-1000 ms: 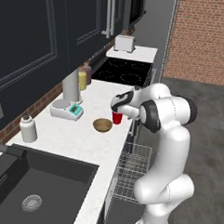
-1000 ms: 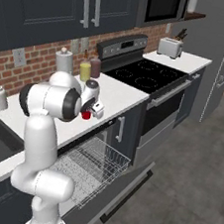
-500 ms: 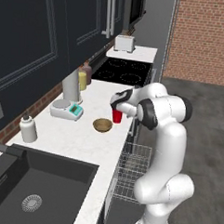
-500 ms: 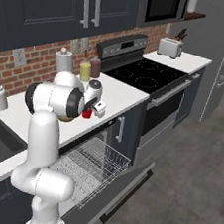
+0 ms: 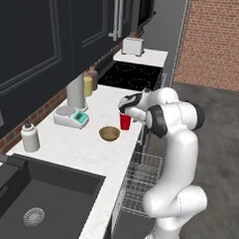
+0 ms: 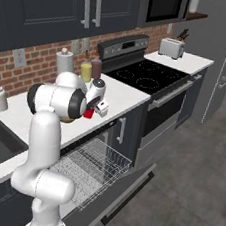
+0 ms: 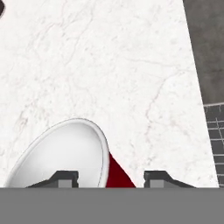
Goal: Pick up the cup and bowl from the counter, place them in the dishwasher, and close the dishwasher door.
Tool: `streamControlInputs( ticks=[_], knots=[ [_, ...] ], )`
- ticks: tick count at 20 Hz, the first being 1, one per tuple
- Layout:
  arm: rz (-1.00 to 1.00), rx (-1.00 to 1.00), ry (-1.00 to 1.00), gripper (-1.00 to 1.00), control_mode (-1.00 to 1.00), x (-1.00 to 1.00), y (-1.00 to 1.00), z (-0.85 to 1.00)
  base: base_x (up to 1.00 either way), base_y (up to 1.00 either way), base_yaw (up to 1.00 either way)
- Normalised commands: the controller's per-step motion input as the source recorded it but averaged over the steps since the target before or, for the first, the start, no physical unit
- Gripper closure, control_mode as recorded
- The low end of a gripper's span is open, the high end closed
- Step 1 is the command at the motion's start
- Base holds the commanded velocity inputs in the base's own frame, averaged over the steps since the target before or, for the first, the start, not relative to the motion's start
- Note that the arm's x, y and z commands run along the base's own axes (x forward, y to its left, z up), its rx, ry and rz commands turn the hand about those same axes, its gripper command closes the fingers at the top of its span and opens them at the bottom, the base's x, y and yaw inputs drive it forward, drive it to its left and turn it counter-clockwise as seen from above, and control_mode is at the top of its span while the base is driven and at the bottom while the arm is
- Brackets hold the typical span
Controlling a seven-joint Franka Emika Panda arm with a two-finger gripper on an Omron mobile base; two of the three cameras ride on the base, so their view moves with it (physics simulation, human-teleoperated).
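Bare counter [image 5: 90,149] around the bowl [image 5: 110,133] (scale [image 5: 71,117], bottles [image 5: 88,82] well apart).

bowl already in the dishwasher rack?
No. In the left base view the bowl sits on the counter beside the cup, and the rack holds nothing.

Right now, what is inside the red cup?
The red cup shows a white, bare inside with nothing in it. The end effector straddles its rim, and the cup's near part runs off the hand view's bottom.
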Motion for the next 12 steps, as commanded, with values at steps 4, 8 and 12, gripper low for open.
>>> streamControlInputs(
  ticks=[4,8,12],
  knots=[
    [-0.03,0.02,0.00,1.00,-1.00,-0.42,0.00,-0.16,0.00,0.00,0.00],
    [-0.04,0.03,0.00,1.00,-1.00,-0.53,0.00,-0.14,0.00,0.00,0.00],
    [-0.07,0.06,0.00,1.00,-1.00,-0.66,-0.03,-0.05,0.00,0.00,0.00]
  ],
)
